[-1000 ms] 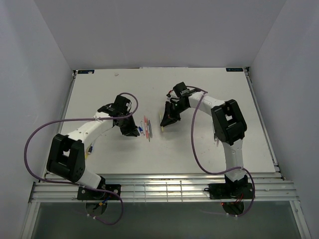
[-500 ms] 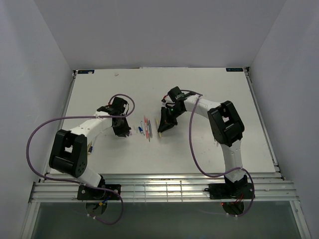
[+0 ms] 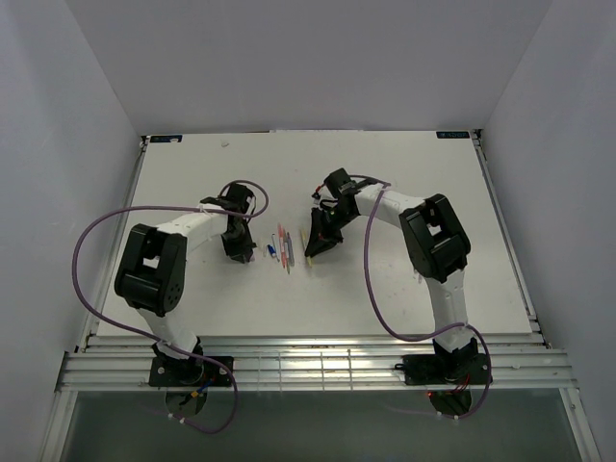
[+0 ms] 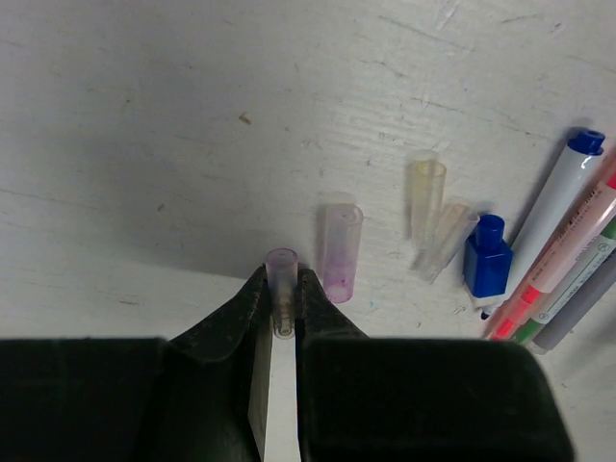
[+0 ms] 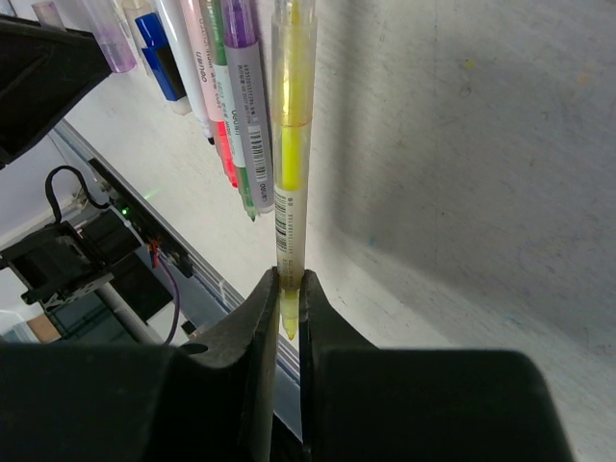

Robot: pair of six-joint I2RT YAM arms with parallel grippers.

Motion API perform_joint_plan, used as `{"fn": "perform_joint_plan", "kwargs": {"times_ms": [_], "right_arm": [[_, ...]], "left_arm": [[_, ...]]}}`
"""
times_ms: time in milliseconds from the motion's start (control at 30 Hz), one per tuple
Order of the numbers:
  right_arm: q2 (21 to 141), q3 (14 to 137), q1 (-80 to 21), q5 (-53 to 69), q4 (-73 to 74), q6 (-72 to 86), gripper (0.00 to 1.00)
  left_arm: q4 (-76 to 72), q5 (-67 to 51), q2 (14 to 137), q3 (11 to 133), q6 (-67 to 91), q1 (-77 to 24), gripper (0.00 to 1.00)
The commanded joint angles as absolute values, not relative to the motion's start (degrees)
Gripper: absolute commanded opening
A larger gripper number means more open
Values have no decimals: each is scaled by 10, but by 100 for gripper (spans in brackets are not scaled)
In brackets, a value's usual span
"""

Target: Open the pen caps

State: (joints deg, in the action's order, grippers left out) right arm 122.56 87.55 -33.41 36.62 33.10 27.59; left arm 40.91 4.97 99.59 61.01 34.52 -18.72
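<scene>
The left gripper [image 3: 240, 247] sits left of centre in the top view. Its jaws are pinched tight on a small clear cap [image 4: 281, 279], which pokes up between the fingertips at the lower middle of the left wrist view.

Right of that, four loose caps lie on the table:
- a pink-tinted cap [image 4: 341, 252]
- a yellowish cap [image 4: 424, 195]
- a colourless cap [image 4: 446, 241], close against the yellowish one
- a blue cap [image 4: 486, 258], just beside the blue-white pen [image 4: 553, 207]

That pen is the nearest of a row of pens [image 3: 282, 245] lying side by side at the right edge of that view, with red, green and grey ones next to it.

Right of the row in the top view, the right gripper [image 3: 316, 248] is clamped on the yellow pen [image 5: 292, 164]. It holds the pen near one end, and the barrel runs straight up the middle of the right wrist view, alongside the other pens at upper left.

The table [image 3: 414, 192] is white and scuffed. Plain pale walls [image 3: 308, 58] stand on three sides, and purple cables [image 3: 82, 260] loop from both arms.
</scene>
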Motion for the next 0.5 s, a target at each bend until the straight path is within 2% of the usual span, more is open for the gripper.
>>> {"fn": "perform_joint_plan", "kwargs": {"times_ms": [0,200,467], "right_arm": [[1236,892,-335,379,339,262,8],[1244,897,-337,380,344,259,9],[1251,901,-337,381,344,259,12]], "left_arm": [[401,52,1015,632,332,-181,20],[403,36,1030,645,339,-181,29],[403,30,1034,634,346,-180,34]]}}
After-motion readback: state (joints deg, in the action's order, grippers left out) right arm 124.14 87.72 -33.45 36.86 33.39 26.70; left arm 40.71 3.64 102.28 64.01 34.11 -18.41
